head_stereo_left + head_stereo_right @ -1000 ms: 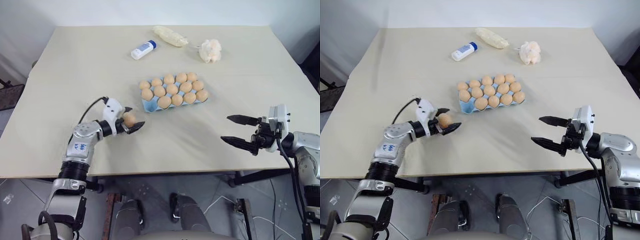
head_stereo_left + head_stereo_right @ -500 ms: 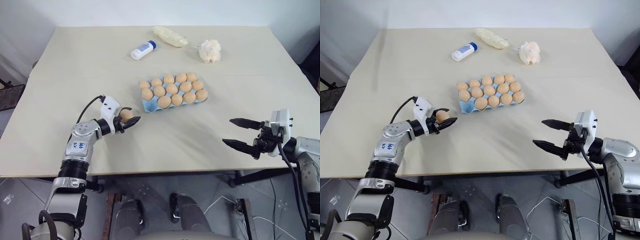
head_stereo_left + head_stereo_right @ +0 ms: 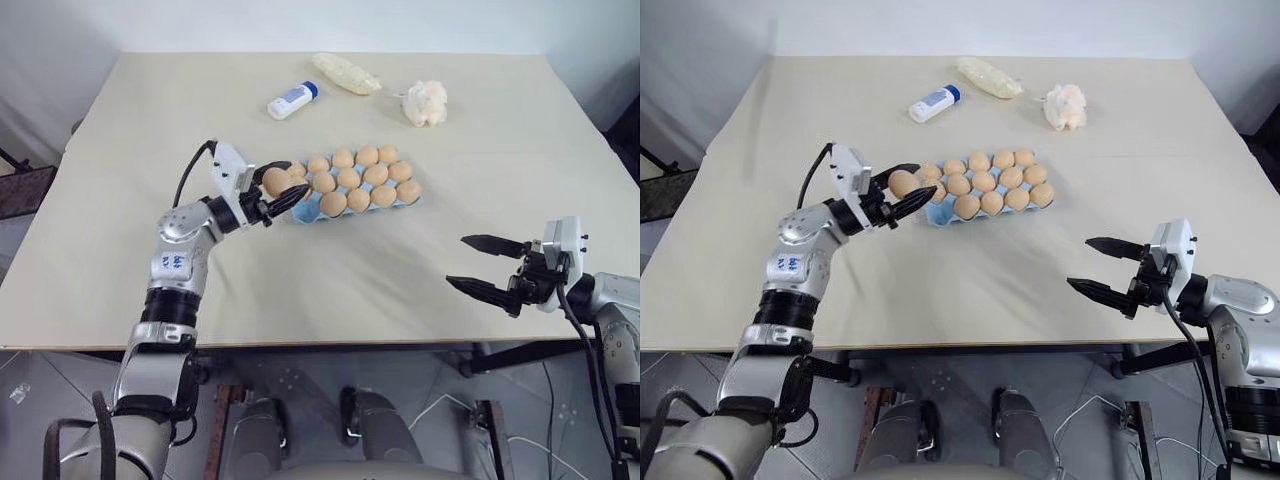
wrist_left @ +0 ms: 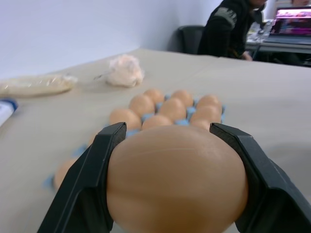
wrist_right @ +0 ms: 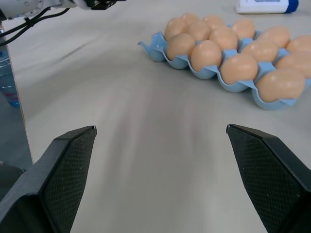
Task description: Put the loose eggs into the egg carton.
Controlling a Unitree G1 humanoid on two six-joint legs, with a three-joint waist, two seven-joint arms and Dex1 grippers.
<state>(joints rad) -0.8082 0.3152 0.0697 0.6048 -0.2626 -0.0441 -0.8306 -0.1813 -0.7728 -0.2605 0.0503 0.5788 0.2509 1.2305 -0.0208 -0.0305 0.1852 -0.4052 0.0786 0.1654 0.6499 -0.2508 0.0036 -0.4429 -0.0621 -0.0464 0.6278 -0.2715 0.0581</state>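
Observation:
My left gripper (image 3: pixel 284 190) is shut on a tan egg (image 3: pixel 275 182), held in the air at the left end of the light blue egg carton (image 3: pixel 307 207). In the left wrist view the egg (image 4: pixel 177 179) sits between both black fingers (image 4: pixel 90 184), with the carton's eggs behind it. Brown eggs fill most of the carton's cups, and a bare blue cup shows at its near-left corner. My right gripper (image 3: pixel 457 260) hangs open near the table's front right edge, well apart from the carton (image 5: pixel 154 51), with nothing between its fingers (image 5: pixel 63 165).
A white bottle with a blue cap (image 3: pixel 292 100), a pale plastic bag (image 3: pixel 343 72) and a white fluffy wad (image 3: pixel 424 102) lie at the back of the table (image 3: pixel 330 280). A seated person (image 4: pixel 233 26) and a lit screen show beyond the table.
My left gripper has closed on the egg, lifted it off the table and carried it up and right to the carton's left end. The right arm has kept still.

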